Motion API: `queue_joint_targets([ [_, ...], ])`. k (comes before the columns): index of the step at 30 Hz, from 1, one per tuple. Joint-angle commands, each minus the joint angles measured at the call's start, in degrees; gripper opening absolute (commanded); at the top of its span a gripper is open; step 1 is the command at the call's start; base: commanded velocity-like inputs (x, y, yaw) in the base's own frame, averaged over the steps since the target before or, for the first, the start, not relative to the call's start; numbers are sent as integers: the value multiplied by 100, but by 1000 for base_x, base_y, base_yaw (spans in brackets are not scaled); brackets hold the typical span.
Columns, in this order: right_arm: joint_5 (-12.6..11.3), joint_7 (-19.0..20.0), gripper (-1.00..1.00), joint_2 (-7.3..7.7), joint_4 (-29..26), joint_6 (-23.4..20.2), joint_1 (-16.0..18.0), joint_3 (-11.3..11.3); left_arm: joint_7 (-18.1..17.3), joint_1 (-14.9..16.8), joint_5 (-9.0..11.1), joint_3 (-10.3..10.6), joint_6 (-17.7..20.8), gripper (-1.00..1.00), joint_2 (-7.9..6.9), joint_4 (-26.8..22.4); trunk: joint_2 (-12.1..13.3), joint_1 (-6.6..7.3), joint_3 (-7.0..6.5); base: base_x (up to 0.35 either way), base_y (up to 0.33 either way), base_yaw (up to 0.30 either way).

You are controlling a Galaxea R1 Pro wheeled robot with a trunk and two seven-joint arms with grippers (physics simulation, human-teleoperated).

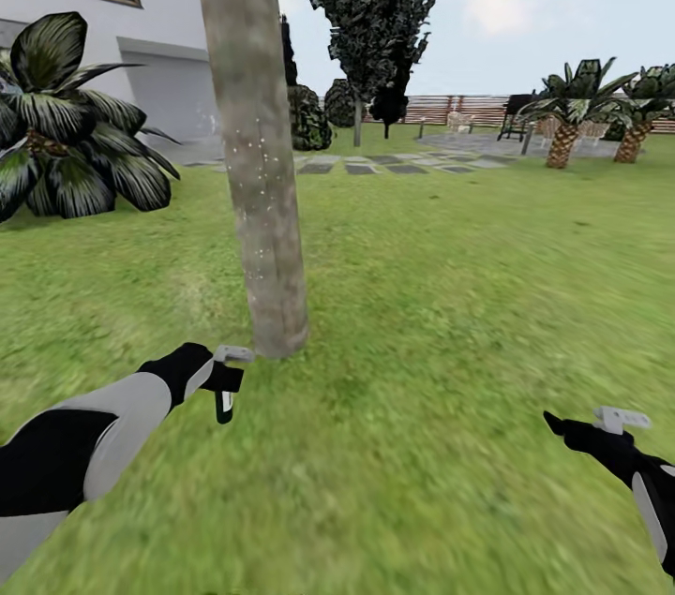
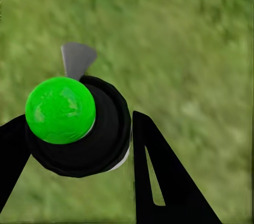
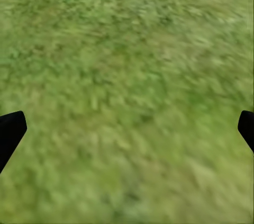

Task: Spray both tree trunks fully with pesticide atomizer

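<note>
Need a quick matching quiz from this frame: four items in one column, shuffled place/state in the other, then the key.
Items
1. black pesticide atomizer with grey spray head
2. thick beige-grey mottled tree trunk
3. right gripper
4. dark broad-leaved striped plant

Places/states
A. open, nothing between its fingers, over grass
B. beside the white house wall, at the lawn's left edge
C. held in the left gripper
D. rising from the grass just ahead of the left gripper

Pairs: 1-C, 2-D, 3-A, 4-B
</note>
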State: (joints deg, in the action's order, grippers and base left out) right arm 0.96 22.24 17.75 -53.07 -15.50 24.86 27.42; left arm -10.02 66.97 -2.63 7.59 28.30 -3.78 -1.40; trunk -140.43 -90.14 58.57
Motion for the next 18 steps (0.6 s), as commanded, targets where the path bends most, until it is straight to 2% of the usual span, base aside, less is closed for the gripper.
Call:
queue_joint_targets([
  [1, -1, 0, 100, 0, -1, -1, 0, 0, 0, 0, 0, 1, 0, -100, 0, 0, 0, 0, 0, 0, -322, 254],
  [6, 0, 0, 100, 0, -2, 0, -1, 0, 0, -2, 1, -2, 0, -100, 0, 0, 0, 0, 0, 15, -322, 254],
  [18, 0, 0, 100, 0, -1, -1, -1, 0, 0, 0, 0, -3, 0, -100, 0, 0, 0, 0, 0, 111, -322, 254],
])
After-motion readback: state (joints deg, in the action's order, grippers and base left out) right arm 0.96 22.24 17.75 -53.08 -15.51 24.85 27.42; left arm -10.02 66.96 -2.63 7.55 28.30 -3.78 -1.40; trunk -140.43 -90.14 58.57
